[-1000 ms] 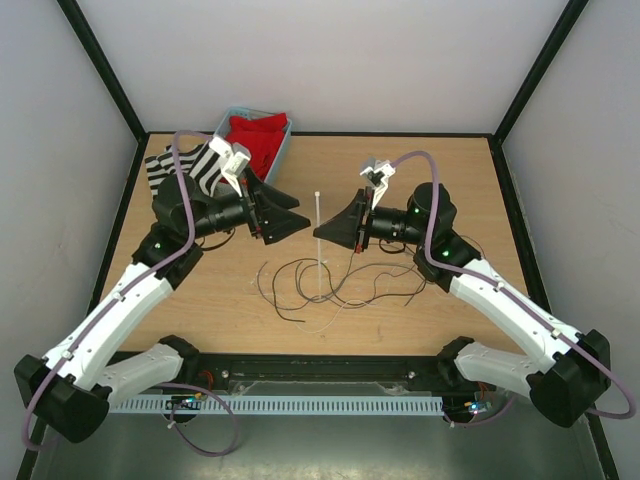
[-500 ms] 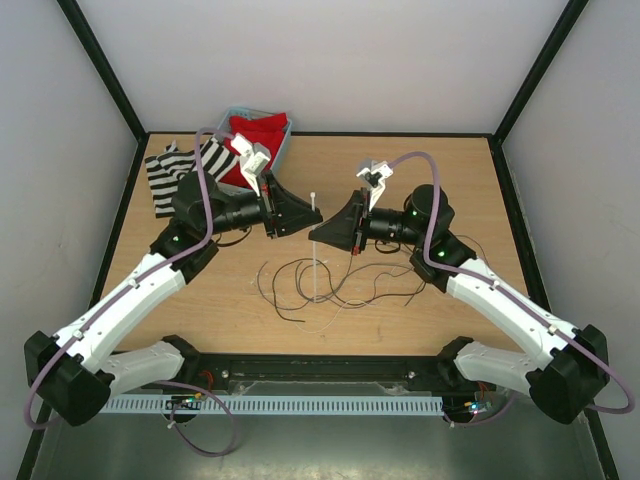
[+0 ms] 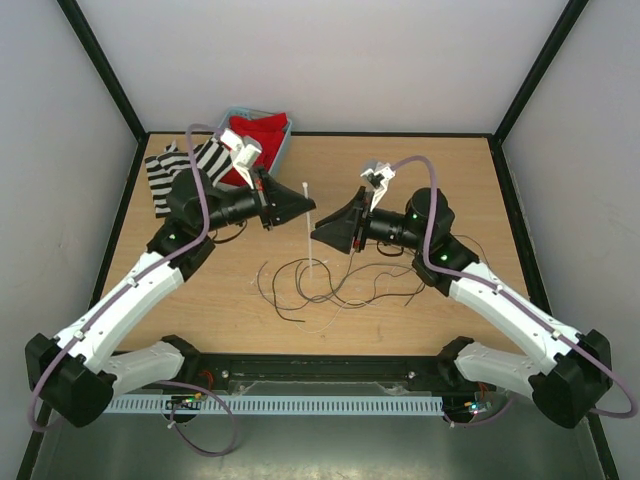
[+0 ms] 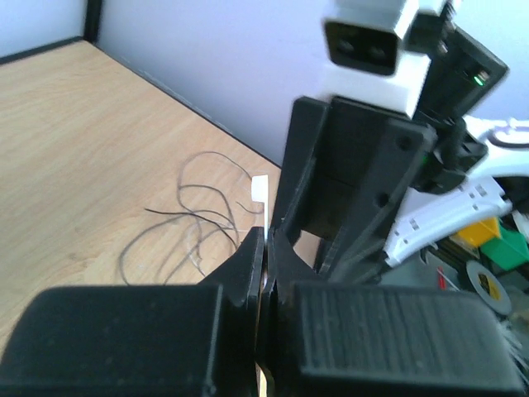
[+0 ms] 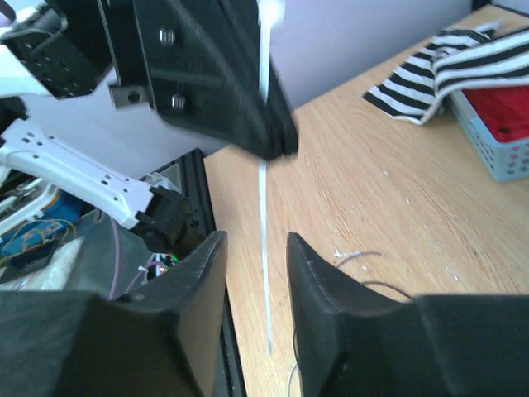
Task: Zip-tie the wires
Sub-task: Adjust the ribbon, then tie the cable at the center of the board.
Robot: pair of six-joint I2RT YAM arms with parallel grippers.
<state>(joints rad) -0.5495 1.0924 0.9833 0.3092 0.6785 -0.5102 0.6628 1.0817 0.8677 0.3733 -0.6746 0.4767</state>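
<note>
Gripping upright zip tie [image 3: 310, 250] nr wires [image 3: 320, 285]: L pincer [image 3: 305, 206] clamped on it, R pincer [image 3: 320, 232] wide, just beside.

No legible text or labels anywhere

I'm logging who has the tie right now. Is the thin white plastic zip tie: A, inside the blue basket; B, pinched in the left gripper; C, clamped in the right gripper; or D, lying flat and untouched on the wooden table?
B: the left gripper is shut on the thin white plastic zip tie, while the right gripper is open, with a finger on either side of the strip.
</note>
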